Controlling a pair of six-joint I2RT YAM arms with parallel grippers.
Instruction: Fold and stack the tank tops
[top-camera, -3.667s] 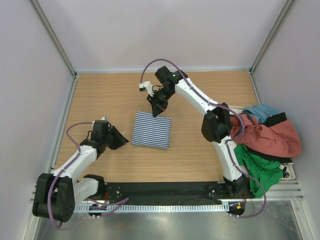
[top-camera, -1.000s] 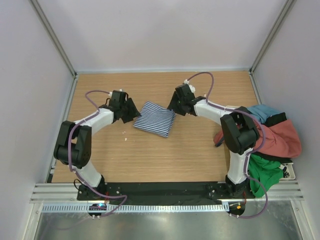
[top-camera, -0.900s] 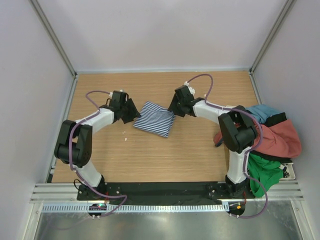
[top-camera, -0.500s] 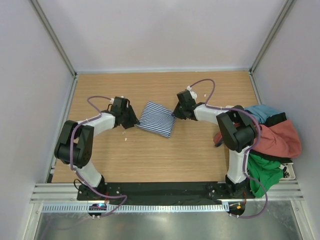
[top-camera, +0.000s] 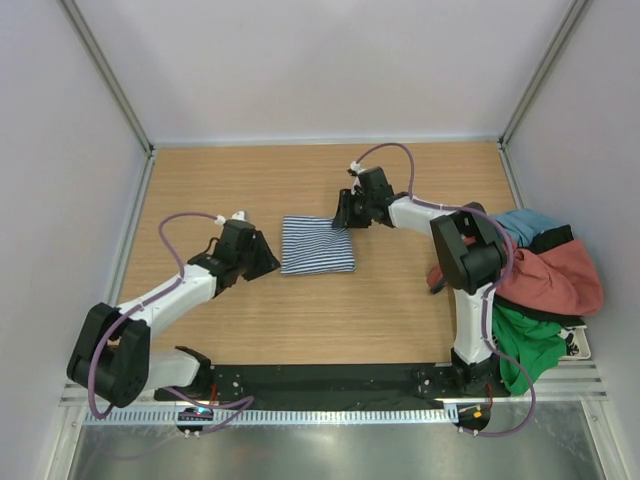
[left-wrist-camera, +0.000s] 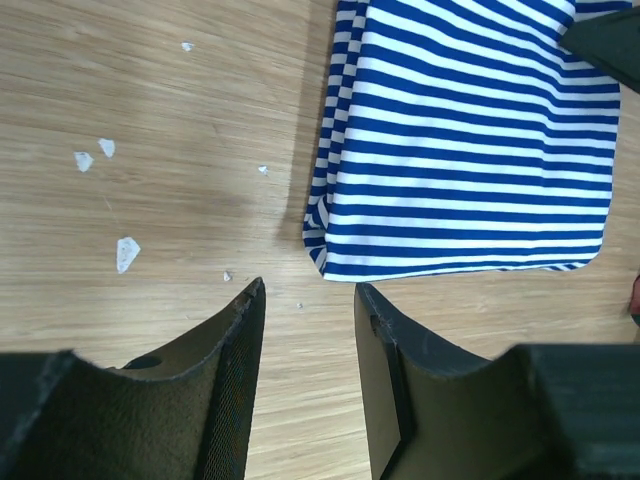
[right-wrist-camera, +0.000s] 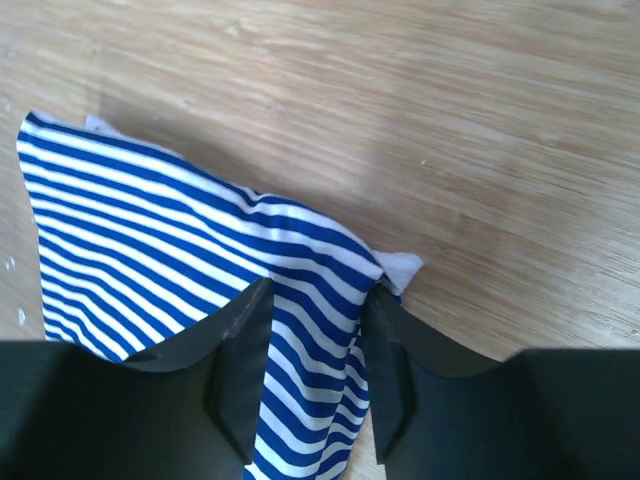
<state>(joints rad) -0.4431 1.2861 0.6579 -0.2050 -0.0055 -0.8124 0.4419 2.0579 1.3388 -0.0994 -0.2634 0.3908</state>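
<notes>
Striped tank top (top-camera: 317, 245): folded into a flat rectangle in the middle of the worktop (top-camera: 200, 190), between the two arms.
Rust-red tank top (top-camera: 548, 285): in the heap at the right edge, with a green garment (top-camera: 525, 345) and a blue garment (top-camera: 520, 225), well apart from the striped one.
Left fingers (top-camera: 268, 263): apart, low over bare wood, just beside the fold's near-left corner and not touching it.
Right fingers (top-camera: 341, 219): apart, at the fold's far-right corner, with striped cloth lying in the gap between them.
Top view alone: shows both arms, the heap and most of the outline of the fold.
Left wrist view alone: shows white specks (left-wrist-camera: 125, 252) on the wood left of the cloth, and stacked layers along the fold's left edge.
Right wrist view alone: shows a white scrap of trim (right-wrist-camera: 400, 268) poking out at the corner beside one finger.
Edges: the near edge runs straight and the far-right corner is rumpled.
Open room: bare wood lies left, near and far of the fold, and right of it before the heap.
</notes>
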